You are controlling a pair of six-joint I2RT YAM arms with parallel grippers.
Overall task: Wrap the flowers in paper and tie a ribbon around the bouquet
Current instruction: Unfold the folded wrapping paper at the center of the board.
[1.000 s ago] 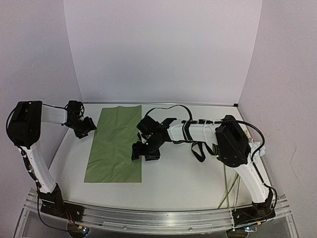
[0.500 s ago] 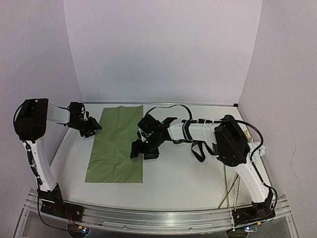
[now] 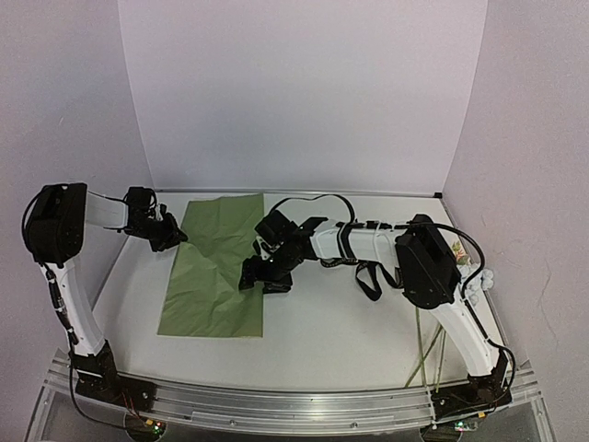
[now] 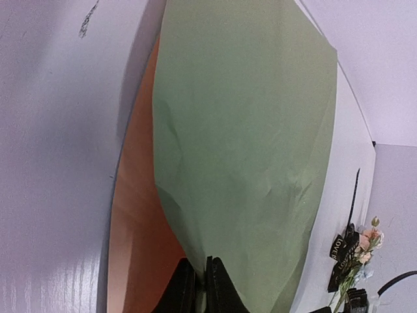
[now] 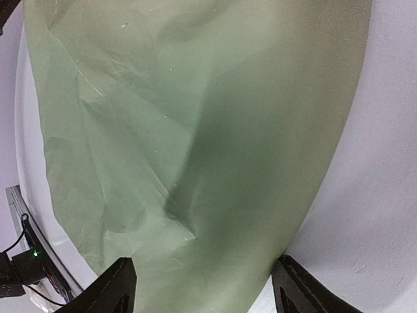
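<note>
My left fingers [image 4: 186, 292] pinch the paper [image 4: 247, 130] at its edge, bottom of frame; my right fingers [image 5: 117, 287] hang open above it. I'd lift gently, evenly.

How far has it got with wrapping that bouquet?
Barely begun. Done: the paper lies spread out, green side up. In hand: the left gripper pinches its raised edge; the right gripper hangs open above it. Left: the flowers and the ribbon lie aside, unwrapped and untied.
</note>
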